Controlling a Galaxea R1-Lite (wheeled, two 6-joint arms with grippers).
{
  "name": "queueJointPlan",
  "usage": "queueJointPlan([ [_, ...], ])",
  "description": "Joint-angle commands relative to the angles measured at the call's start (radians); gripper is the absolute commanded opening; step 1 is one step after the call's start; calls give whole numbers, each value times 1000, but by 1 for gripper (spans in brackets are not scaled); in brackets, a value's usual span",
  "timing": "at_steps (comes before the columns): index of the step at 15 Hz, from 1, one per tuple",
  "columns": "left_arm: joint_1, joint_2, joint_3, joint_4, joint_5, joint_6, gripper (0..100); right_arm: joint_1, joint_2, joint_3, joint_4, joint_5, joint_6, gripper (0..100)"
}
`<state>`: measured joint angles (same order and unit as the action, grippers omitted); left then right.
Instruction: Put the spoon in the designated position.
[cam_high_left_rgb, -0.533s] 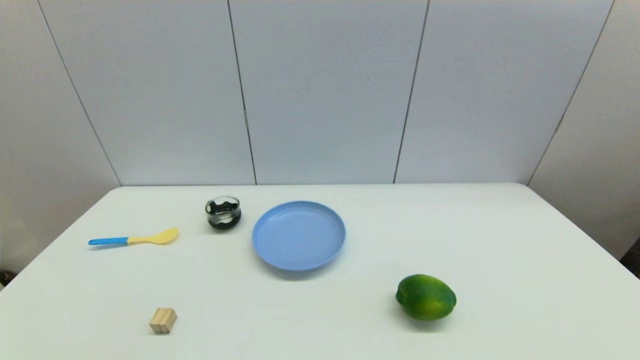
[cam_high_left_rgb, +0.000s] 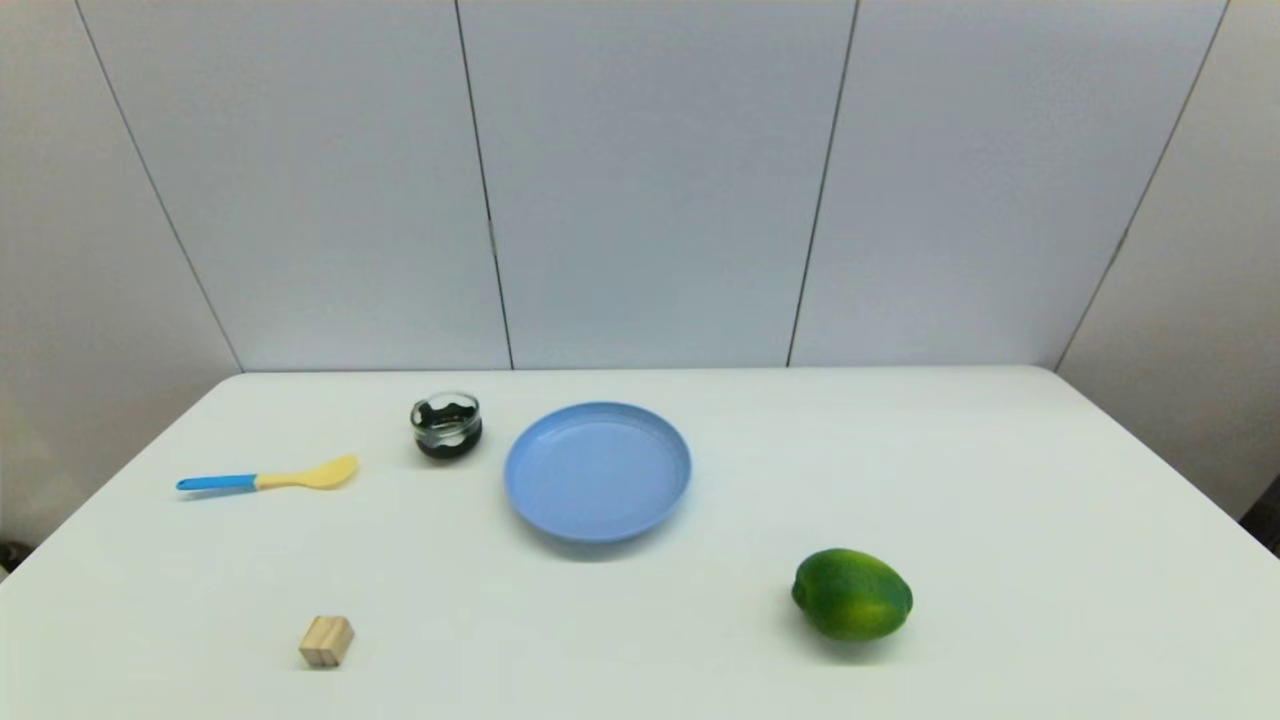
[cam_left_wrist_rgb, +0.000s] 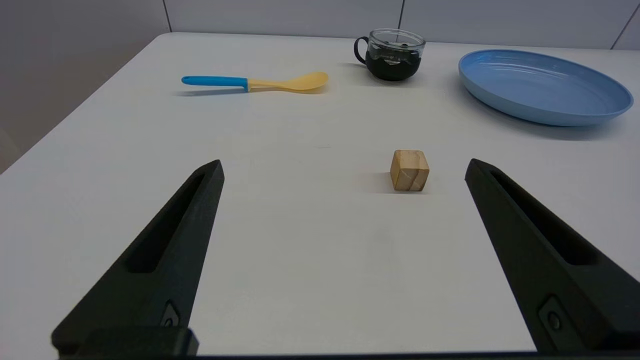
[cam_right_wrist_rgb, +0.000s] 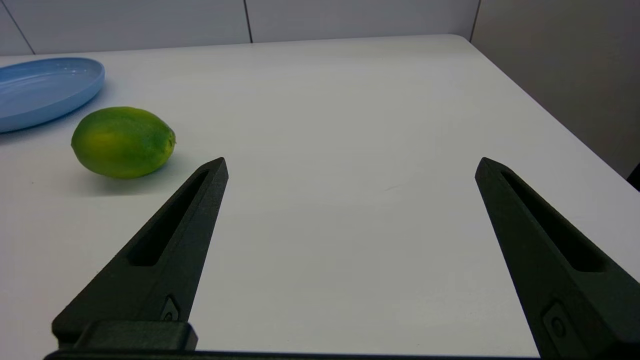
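Spoon (cam_high_left_rgb: 268, 480) first: it lies flat on the white bench (cam_high_left_rgb: 1000, 480), in the same spot as half a second ago. Nothing else on the bench has moved either, and the head view has not shifted.

The spoon's long line runs side to side across the bench. Its blue handle points out to the robot's left edge of the bench. Its pale yellow bowl points toward the small glass cup (cam_high_left_rgb: 446, 425) with dark stuff inside. The bowl is near the cup but does not touch it. The round blue plate (cam_high_left_rgb: 597, 470) sits just beside the cup, on its other side.

The left end effector (cam_left_wrist_rgb: 343, 167) hangs low over the near part of the bench. Its two black fingers are spread wide apart and hold nothing. A little wooden cube (cam_left_wrist_rgb: 409, 170) sits just ahead of it, closer to one finger than the other, touching neither. The spoon (cam_left_wrist_rgb: 255, 82) lies well beyond this end effector, farther out than the cube and off to the left of it. The cup (cam_left_wrist_rgb: 391, 54) and plate (cam_left_wrist_rgb: 545, 86) are also far ahead of it.

The right end effector (cam_right_wrist_rgb: 351, 167) hangs low over the right side of the bench. Its fingers are spread wide too, with nothing between them. A green mango (cam_right_wrist_rgb: 123, 142) lies ahead of it and to its left, near one fingertip but apart from it. The spoon is well away from this end effector, over on the other side of the plate (cam_right_wrist_rgb: 45, 90).
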<state>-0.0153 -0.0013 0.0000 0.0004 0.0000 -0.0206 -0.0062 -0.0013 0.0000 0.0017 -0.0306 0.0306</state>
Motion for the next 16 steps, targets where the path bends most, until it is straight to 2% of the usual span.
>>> queueJointPlan([
  [1, 0, 1, 2, 0, 0, -1, 100, 0, 1, 0, 0, 0, 0, 100],
  [8, 3, 20, -58, 18, -8, 18, 100, 0, 1, 0, 0, 0, 0, 100],
  [13, 11, 302, -219, 12, -15, 235, 100, 0, 1, 0, 0, 0, 0, 100],
  [16, 43, 438, -287, 13, -118, 298, 100, 0, 1, 0, 0, 0, 0, 100],
])
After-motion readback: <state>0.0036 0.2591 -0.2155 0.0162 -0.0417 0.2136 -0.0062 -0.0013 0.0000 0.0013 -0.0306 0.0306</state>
